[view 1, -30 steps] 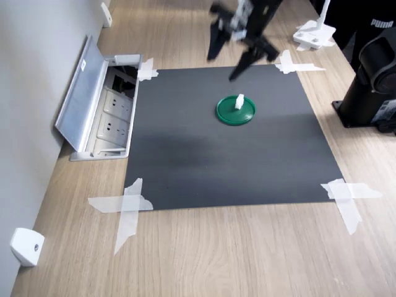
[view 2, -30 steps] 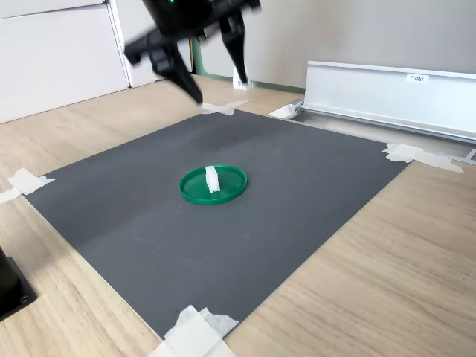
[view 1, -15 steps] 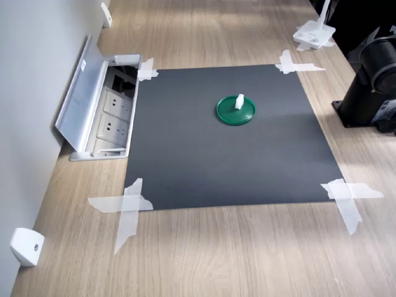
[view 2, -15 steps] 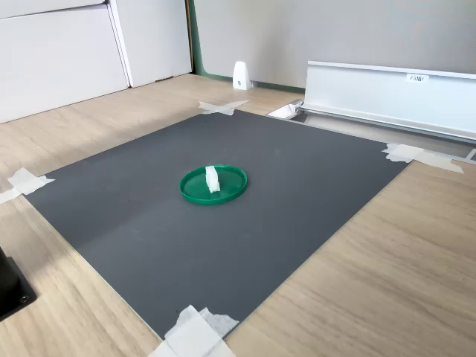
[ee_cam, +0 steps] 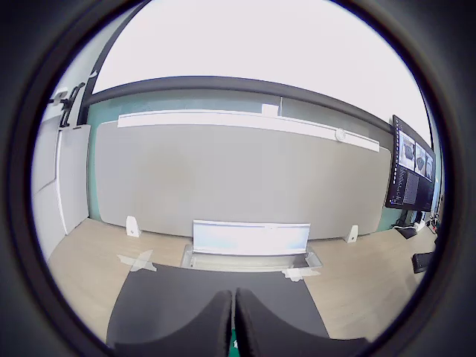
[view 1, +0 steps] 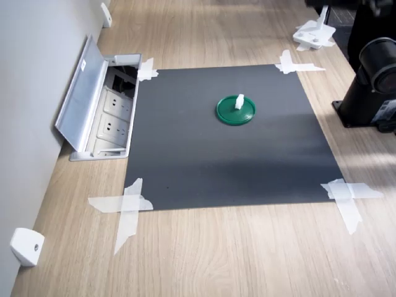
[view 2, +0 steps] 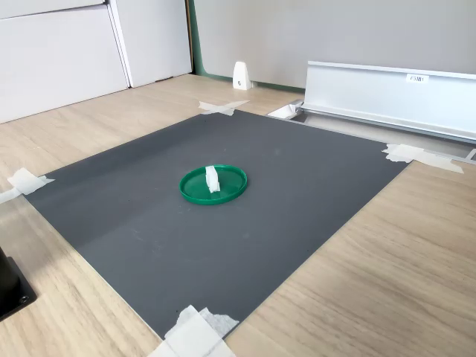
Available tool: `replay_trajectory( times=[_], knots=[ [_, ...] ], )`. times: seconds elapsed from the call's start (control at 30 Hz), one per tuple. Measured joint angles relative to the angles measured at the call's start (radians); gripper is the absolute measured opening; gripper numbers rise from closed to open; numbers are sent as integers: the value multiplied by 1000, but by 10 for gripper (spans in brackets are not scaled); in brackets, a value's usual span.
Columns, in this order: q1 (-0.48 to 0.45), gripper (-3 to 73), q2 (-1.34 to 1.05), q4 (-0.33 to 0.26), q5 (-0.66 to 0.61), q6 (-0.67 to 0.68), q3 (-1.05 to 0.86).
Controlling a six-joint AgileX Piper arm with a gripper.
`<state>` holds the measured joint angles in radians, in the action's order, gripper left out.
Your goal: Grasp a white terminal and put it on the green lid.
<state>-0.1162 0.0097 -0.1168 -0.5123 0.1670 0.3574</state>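
Terminal: We saw the tiny white plastic terminal block (view 1: 239,101) standing upright on the flat round dark-green plastic lid (view 1: 236,111), near its centre, in both exterior views (view 2: 212,179).
Lid: It lay on a dark grey mat (view 2: 223,223) taped to the wooden table (view 1: 247,260).
Pincer: We saw our gripper (ee_cam: 232,327) only in the wrist view, its two dark fingers (ee_cam: 201,327) pressed together and holding nothing.
Direction: The pincer looked level toward a grey wall (ee_cam: 238,178). We judged the lid sat below it, partly in the wrist view at its bottom edge.
Long axis: Vertical.
Progress: We judged the placement done.
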Motion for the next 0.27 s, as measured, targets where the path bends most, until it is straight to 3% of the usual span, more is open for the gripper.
replay_trajectory(
  times=[0.27],
  knots=[
    [0, -6, -22, 0, 0, 0, -115]
  ],
)
